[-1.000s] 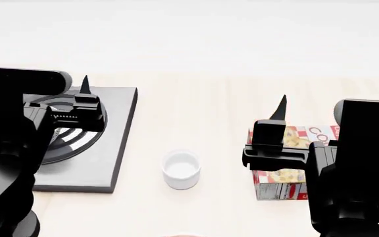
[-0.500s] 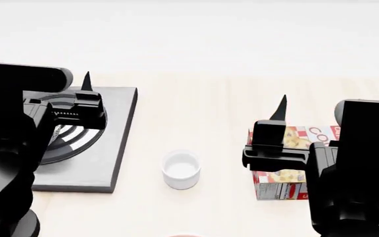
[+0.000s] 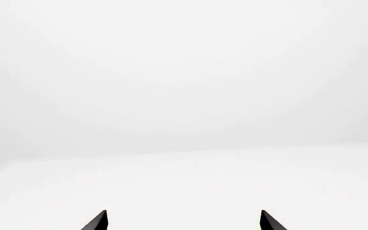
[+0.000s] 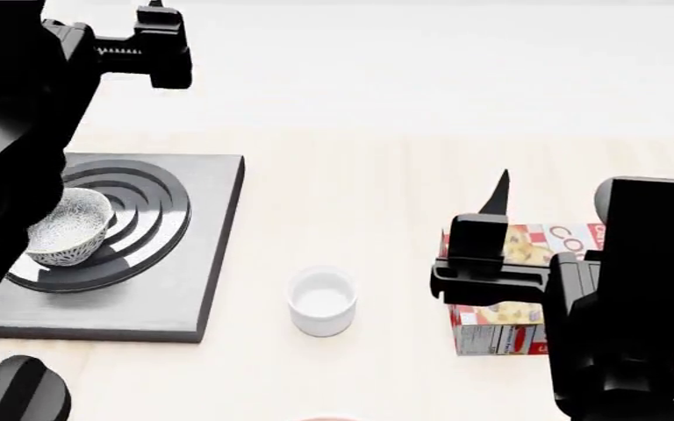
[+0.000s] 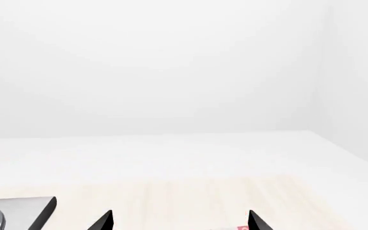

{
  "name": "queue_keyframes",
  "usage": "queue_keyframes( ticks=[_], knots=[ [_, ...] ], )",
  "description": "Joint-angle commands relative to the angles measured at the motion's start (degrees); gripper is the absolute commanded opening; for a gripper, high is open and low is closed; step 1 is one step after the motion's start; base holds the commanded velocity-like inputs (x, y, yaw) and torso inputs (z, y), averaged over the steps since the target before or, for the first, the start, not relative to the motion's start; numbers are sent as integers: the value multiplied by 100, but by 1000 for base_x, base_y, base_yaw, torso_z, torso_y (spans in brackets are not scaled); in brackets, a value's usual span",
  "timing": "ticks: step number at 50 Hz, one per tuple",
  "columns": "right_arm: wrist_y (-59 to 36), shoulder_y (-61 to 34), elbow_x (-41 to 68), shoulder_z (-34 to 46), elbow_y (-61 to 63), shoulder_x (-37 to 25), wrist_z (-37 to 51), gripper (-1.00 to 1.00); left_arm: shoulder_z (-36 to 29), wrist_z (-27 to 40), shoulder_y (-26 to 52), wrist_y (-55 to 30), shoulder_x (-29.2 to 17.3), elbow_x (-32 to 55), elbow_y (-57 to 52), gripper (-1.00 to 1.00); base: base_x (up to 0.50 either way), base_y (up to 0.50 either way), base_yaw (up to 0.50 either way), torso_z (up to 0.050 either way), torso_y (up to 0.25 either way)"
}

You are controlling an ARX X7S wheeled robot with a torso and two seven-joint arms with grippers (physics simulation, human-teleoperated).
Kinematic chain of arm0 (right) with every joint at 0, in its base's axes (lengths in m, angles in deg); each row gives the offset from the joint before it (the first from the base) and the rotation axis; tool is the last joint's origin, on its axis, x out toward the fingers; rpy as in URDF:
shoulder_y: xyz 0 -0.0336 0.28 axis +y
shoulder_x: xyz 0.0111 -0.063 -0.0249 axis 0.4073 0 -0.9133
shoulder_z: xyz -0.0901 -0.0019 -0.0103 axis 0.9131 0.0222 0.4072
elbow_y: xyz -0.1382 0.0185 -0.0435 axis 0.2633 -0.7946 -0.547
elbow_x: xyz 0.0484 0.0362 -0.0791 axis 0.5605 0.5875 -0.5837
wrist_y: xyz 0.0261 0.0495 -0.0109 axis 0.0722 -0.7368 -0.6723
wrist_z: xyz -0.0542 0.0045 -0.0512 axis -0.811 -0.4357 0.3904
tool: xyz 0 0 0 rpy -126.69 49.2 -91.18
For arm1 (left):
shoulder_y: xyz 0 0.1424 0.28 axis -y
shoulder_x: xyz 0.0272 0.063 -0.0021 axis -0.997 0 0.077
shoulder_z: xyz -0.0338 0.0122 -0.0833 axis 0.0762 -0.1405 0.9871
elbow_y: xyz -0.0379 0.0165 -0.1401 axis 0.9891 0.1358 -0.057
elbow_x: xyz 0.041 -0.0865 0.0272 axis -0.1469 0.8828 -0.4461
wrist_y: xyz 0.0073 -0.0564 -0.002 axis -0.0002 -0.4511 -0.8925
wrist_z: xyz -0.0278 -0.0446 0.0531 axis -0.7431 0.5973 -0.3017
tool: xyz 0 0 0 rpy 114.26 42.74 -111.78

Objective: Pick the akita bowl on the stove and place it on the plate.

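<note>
Nothing is done yet: the akita bowl [image 4: 70, 226] sits on the stove [image 4: 214, 254] at nine o'clock (plate barely showing), left gripper [image 3: 182, 221] raised, spread wide and empty, all lifting remaining.

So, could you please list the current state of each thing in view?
akita bowl: upright on the stove, not gripped.
white cup: upright on the table.
carton: lying on the table.
left end effector: open, raised.
right end effector: open, holding nothing.
</note>
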Motion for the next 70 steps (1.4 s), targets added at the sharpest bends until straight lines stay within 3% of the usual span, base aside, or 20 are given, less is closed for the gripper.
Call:
queue_keyframes(
  ticks=[1,10,20,39,65,70],
  knots=[
    [-11,-2,52,-1,3,-7,30,100,230,-43,1483,583,424,-3,2336,100,0,0,0,0,0],
    [78,33,42,33,-27,-29,45,100,337,-106,2024,1193,579,121,3893,100,0,0,0,0,0],
    [39,8,96,27,-18,-43,73,100,212,-104,2110,1339,583,289,4410,100,0,0,0,0,0],
    [7,-11,175,30,3,-62,139,100,-67,-231,1726,1271,438,445,3782,100,0,0,0,0,0],
    [92,7,241,49,-55,-104,185,100,-279,-428,1837,1797,322,379,4446,100,0,0,0,3,-66],
    [80,11,268,39,-43,-107,201,100,-373,-476,1704,1797,281,353,4157,100,0,0,0,0,0]
  ],
)
